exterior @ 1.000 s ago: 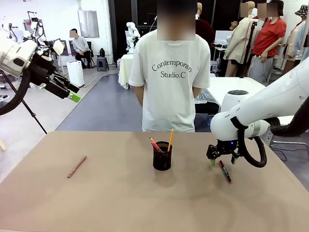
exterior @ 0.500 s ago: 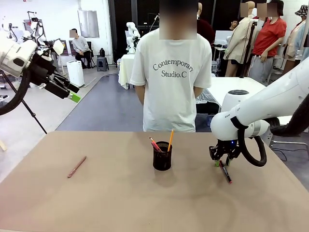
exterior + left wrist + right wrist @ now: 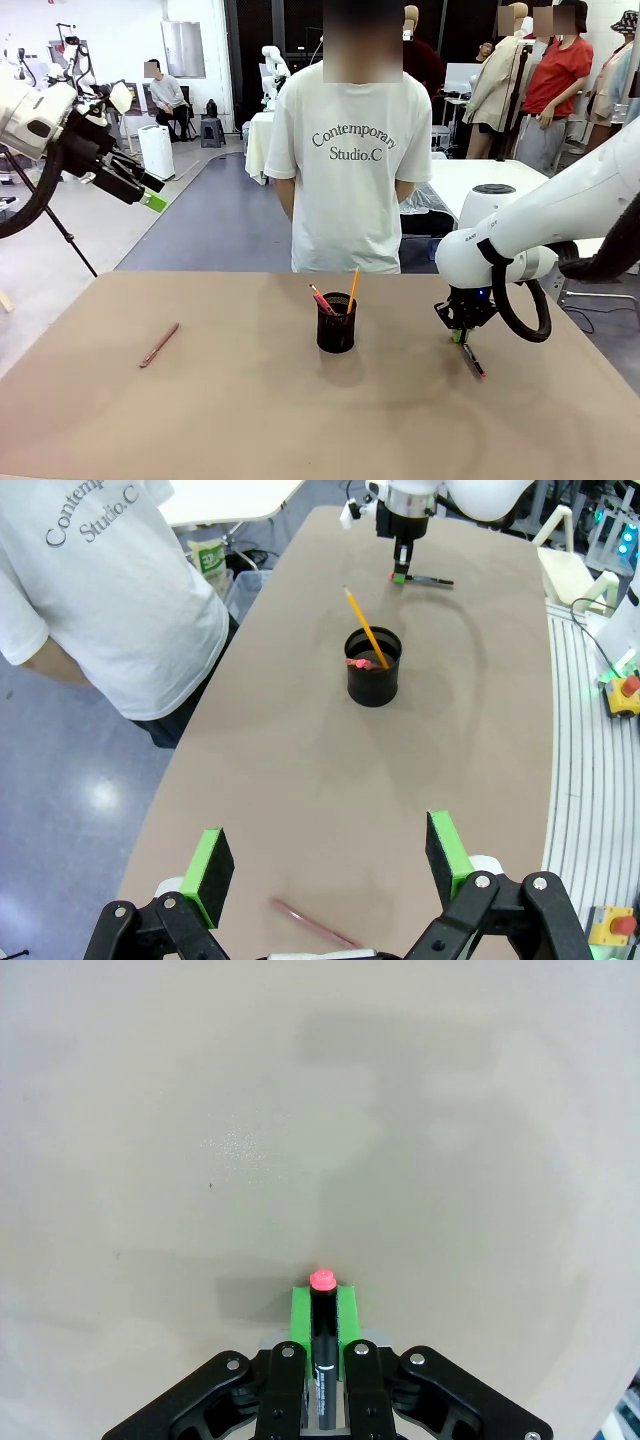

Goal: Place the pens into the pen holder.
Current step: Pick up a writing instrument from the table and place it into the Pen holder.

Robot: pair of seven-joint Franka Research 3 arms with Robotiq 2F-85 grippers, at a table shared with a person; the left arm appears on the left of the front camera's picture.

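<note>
Firmly, the right end effector (image 3: 322,1308) clamps the black marker (image 3: 322,1355).

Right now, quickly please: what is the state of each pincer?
Left pincer: open, holding nothing.
Right pincer: closed on the black marker.

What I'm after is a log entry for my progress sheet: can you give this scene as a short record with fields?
right hand: shut on marker, down at the table
marker: lying on table, right of holder
left hand: open, raised, holding nothing
holder: upright, mid-table; pencil and pink pen inside
loose pen: on table, left of holder
person: standing at far side
</note>
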